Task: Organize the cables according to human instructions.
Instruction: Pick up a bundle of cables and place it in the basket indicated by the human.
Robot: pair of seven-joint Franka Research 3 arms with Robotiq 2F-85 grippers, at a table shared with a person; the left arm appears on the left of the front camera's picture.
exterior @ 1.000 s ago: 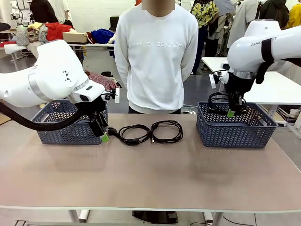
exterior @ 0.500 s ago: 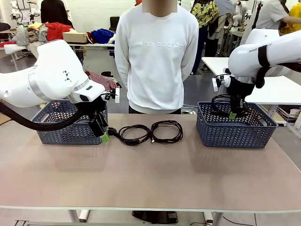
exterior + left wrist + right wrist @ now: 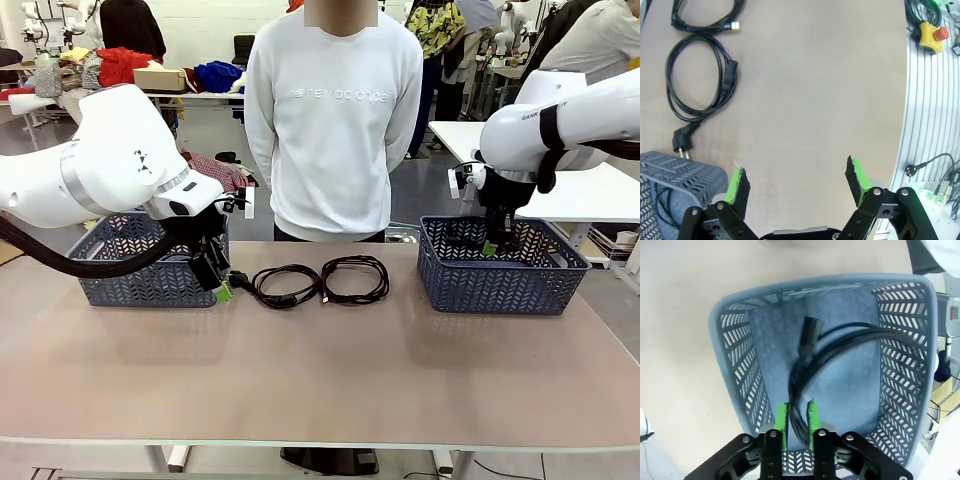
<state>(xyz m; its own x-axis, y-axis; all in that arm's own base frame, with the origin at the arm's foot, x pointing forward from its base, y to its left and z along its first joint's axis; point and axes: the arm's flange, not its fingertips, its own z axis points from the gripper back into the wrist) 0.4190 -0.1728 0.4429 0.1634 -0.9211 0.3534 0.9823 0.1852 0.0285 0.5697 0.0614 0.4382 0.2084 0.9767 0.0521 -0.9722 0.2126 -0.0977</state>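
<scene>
Cable [image 3: 825, 355] in the basket [image 3: 735, 365] at frame centre runs between the right fingers [image 3: 781, 422], grip unclear; left fingers [image 3: 735, 182] spread wide above worktop [image 3: 815, 100].

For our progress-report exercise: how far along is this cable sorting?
Done: one cable lies in the left basket. In hand: the right tool straddles a second cable in the right basket. Left: the plug cable and USB cable on the table, beside the open left tool.
</scene>
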